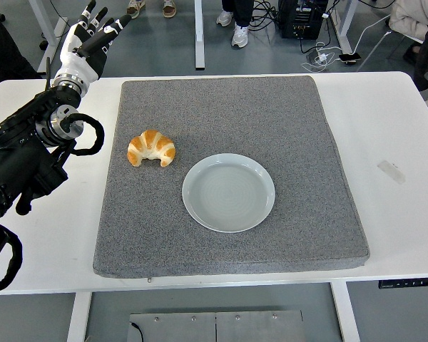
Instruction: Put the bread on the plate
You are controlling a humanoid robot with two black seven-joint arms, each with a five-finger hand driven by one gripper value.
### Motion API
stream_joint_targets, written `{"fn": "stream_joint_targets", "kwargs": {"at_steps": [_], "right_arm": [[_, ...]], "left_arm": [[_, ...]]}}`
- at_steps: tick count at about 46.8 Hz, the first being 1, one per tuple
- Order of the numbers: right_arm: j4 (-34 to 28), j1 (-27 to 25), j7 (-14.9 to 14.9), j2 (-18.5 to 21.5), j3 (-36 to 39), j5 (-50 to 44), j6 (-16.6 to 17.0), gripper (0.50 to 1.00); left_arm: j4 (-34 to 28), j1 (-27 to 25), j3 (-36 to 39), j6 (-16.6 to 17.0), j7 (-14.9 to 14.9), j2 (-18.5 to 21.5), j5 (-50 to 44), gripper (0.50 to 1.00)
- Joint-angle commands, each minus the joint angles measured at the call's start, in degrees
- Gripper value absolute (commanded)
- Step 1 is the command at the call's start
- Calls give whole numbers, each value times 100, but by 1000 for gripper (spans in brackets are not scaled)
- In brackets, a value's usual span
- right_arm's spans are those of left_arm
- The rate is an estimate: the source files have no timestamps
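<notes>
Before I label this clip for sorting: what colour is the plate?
Pale grey-blue, plain and unpatterned; the plate shows best in the head view.

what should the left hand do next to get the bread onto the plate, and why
Probably bring the left hand down and to the right until it is over the croissant. The hand is raised at the far left of the table with fingers spread and holding nothing, while the croissant lies untouched on the grey mat, just left of the empty plate. The right arm is out of view.
</notes>
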Motion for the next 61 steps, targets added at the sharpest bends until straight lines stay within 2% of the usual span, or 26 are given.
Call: {"fn": "stream_joint_targets", "kwargs": {"at_steps": [1, 25, 37, 44, 61], "right_arm": [[0, 0, 0, 0, 0, 0, 0, 1000], [0, 0, 0, 0, 0, 0, 0, 1000], [0, 0, 0, 0, 0, 0, 0, 1000], [0, 0, 0, 0, 0, 0, -9, 1000], [0, 0, 0, 0, 0, 0, 0, 1000]], "left_arm": [[0, 27, -88, -6, -8, 0, 2, 993], [-62, 62, -185, -6, 18, 44, 11, 996], [-88, 62, -132, -6, 36, 255, 11, 996], [-369, 62, -89, 2, 53, 439, 55, 996], [-729, -131, 1071, 2, 378, 861, 90, 995]]}}
